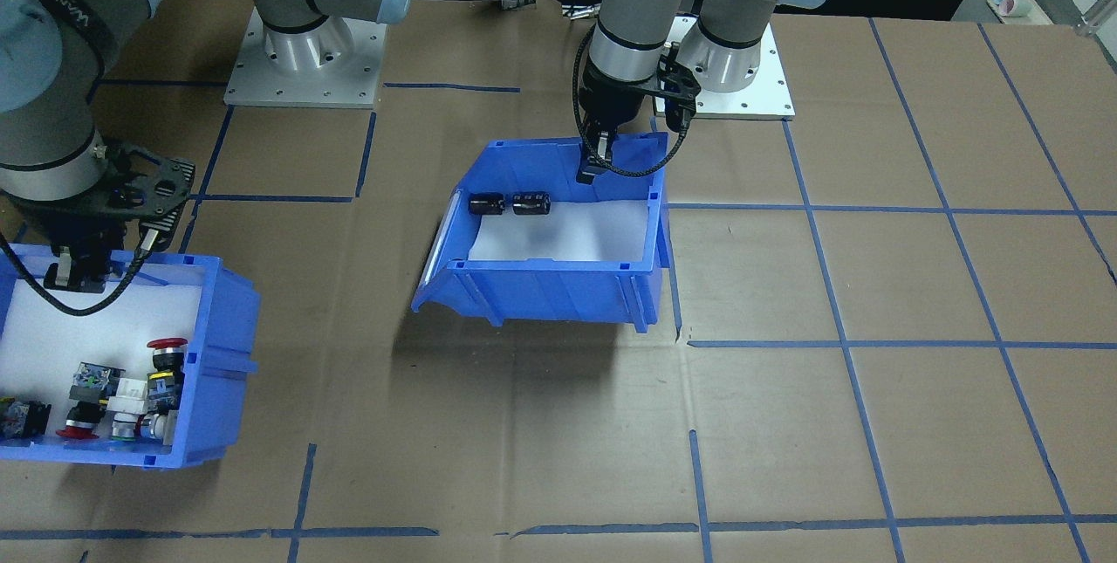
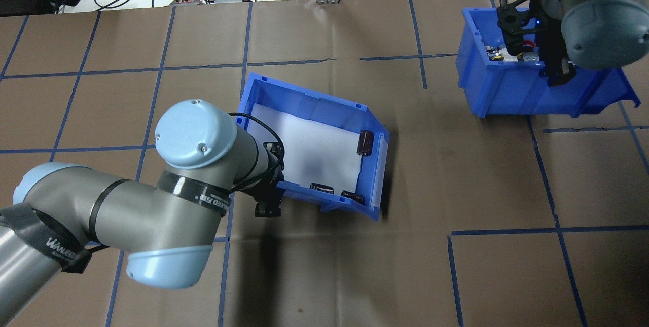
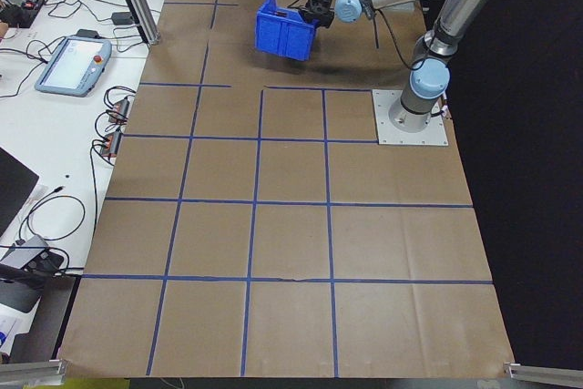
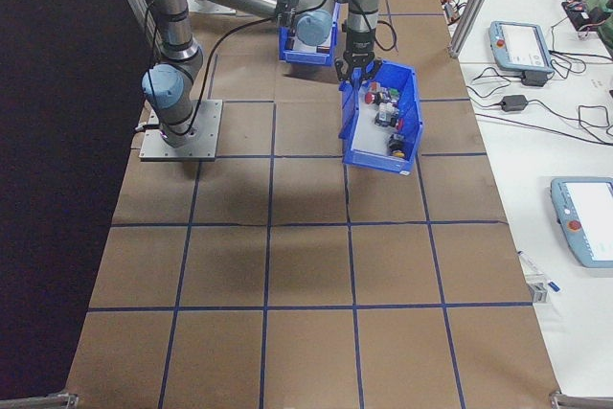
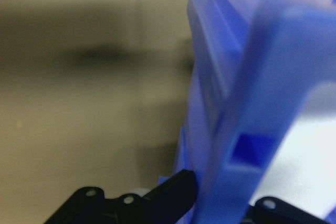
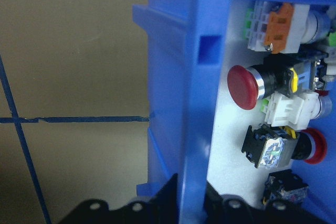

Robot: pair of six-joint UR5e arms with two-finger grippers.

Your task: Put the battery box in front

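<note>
Left arm reaches out over the middle of the tabletop (image 1: 873, 423), wrist pointing straight down, and the left gripper (image 1: 597, 163) sits right on the back wall of the battery box (image 1: 558, 284). Its jaws straddle that wall, one finger inside the bin and one outside, clamped on the blue rim, and the left wrist view confirms it with the wall pinched between the black fingers. The battery box hangs tilted, its sloped cut-away end dipping low and away from the gripper, a dark shadow cast on the brown paper beneath it. Three dark cylindrical batteries (image 2: 365, 143) lie on the white floor liner (image 1: 567, 231), one toward that low end and two along the gripped wall; the front-facing view shows only two of them side by side.

Over on the other side, the right arm bends down at the far end of the tabletop, and the right gripper (image 1: 80, 273) grips the wall of the push-button bin (image 1: 222, 353) the same way, jaws closed across the rim with one finger inside. Red, yellow and green push-button switches (image 6: 273, 114) are spread along the floor of that bin. The two bins sit well apart
</note>
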